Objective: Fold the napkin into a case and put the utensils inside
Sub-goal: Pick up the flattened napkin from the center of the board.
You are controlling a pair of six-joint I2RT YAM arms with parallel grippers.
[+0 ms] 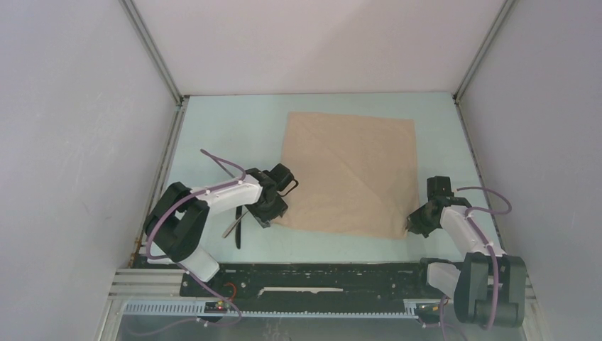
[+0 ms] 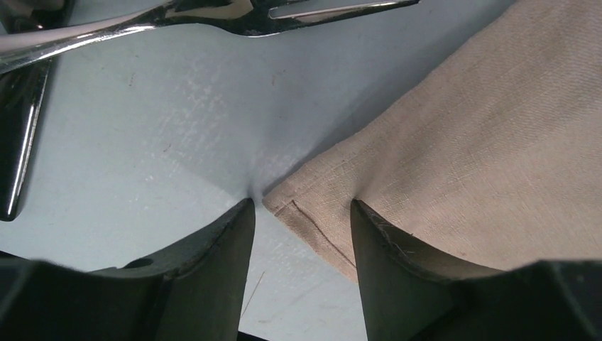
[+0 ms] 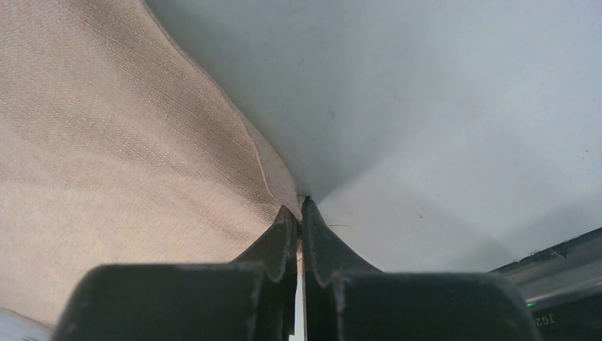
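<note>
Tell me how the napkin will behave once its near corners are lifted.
Probably floppy: the napkin lies flat with soft creases, and its edge curves up into the shut right gripper. Likely light, since it looks like thin woven cloth. It may not slip easily: the weave looks coarse, and a hemmed corner sits inside the open left gripper.

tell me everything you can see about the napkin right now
The napkin is a plain beige woven cloth, linen-like, with a stitched hem and a faint diagonal crease. It lies unfolded, roughly square and mostly flat on the pale blue table. Its near-left corner sits between the open fingers of the left gripper. Its near-right corner is pinched in the shut right gripper, where the edge lifts slightly.
</note>
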